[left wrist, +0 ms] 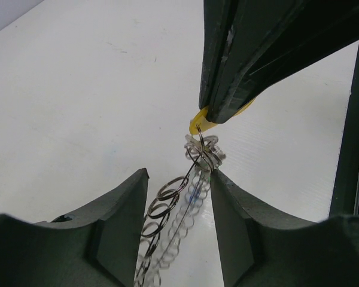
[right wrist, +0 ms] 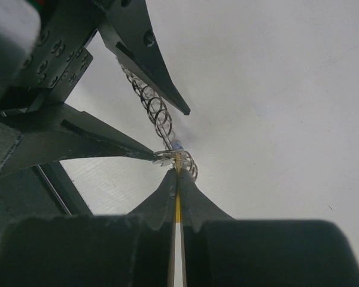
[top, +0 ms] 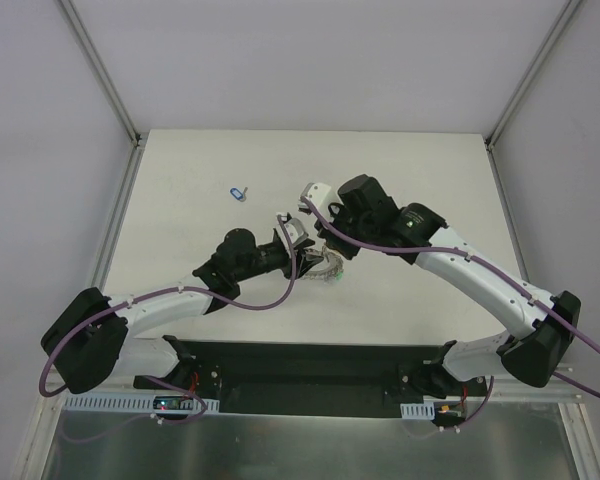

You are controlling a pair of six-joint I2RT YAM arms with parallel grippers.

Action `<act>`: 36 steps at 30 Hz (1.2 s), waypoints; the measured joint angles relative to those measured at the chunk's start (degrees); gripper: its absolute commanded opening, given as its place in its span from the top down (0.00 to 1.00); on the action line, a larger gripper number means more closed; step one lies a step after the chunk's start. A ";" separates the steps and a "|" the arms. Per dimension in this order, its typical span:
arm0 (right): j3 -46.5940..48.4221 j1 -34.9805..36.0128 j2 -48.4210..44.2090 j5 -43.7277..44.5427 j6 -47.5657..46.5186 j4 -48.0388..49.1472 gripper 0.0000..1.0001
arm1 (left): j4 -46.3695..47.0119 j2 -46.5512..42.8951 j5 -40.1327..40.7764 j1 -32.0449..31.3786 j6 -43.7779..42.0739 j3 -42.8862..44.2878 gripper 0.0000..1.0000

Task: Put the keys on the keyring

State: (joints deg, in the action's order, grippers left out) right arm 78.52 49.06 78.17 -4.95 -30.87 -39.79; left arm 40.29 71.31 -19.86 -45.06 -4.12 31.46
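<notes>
Grey metal keyring [left wrist: 167, 200] sits over the middle of the tabletop [top: 180, 160], between my two grippers. My right gripper [right wrist: 178, 173] is pinched tight on a yellow key [left wrist: 198, 122] touching the ring's far end. My left gripper [left wrist: 179, 173] stands apart around the ring, one finger touching it. A blue key [top: 239, 192] lies far left.
</notes>
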 measured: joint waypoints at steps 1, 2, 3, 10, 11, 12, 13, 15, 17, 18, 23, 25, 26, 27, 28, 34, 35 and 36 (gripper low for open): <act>0.00 0.00 0.00 0.02 0.02 -0.09 0.99 | 0.42 0.00 -0.24 0.00 0.00 0.02 0.56; 0.00 0.02 0.00 0.00 0.04 -0.09 0.99 | 0.76 0.00 -0.55 0.00 -0.02 0.04 0.57; 0.00 0.07 0.00 0.00 0.11 -0.04 0.99 | 0.96 0.00 -0.70 0.00 0.00 0.07 0.57; 0.00 0.50 0.00 -0.02 0.20 0.02 0.99 | 1.03 0.00 -0.98 0.00 -0.02 0.15 0.65; 0.02 0.57 0.00 -0.02 0.22 0.02 0.99 | 1.03 0.00 -0.98 0.00 0.00 0.15 0.66; 0.02 0.61 0.00 -0.02 0.22 0.04 0.99 | 1.05 0.00 -0.96 -0.02 0.00 0.15 0.66; 0.02 0.72 0.00 0.00 0.24 0.04 0.99 | 1.03 0.00 -0.94 -0.02 0.02 0.15 0.67; 0.02 0.85 0.00 -0.02 0.26 0.02 0.99 | 1.05 0.00 -0.92 -0.02 0.04 0.15 0.67; 0.02 1.05 0.00 0.00 0.35 0.02 0.99 | 1.07 0.00 -0.85 -0.02 0.09 0.15 0.67; 0.02 1.09 0.00 0.00 0.37 0.02 0.99 | 1.11 0.00 -0.79 -0.02 0.13 0.15 0.67; 0.02 1.38 0.00 0.02 0.46 0.02 0.99 | 1.97 0.00 0.28 -0.02 0.59 0.15 0.71; 0.02 1.53 0.00 0.02 0.48 0.02 0.99 | 2.56 0.00 0.94 -0.02 0.81 0.15 0.74; 0.02 1.57 0.00 0.02 0.50 0.02 0.99 | 2.71 0.00 1.03 0.00 0.94 0.15 0.75; 0.02 1.62 0.00 0.04 0.55 0.04 0.99 | 2.80 0.00 1.07 -0.02 1.09 0.15 0.79; 0.02 1.64 0.00 0.04 0.59 0.04 0.99 | 2.82 0.00 1.09 -0.02 1.22 0.15 0.81; 0.02 1.70 0.00 0.28 0.63 0.07 0.99 | 3.61 0.00 0.79 -0.02 1.97 0.15 1.00; 0.02 1.70 0.00 0.37 0.61 0.07 0.99 | 3.63 0.00 0.83 -0.31 1.95 0.15 1.00; 0.02 1.70 0.00 0.61 0.61 0.07 0.99 | 3.61 0.00 0.85 -0.35 1.90 0.15 1.00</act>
State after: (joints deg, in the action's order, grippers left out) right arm 78.54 50.76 78.17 -4.34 -30.26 -39.72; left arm 43.90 71.31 -19.00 -45.41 -2.22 31.62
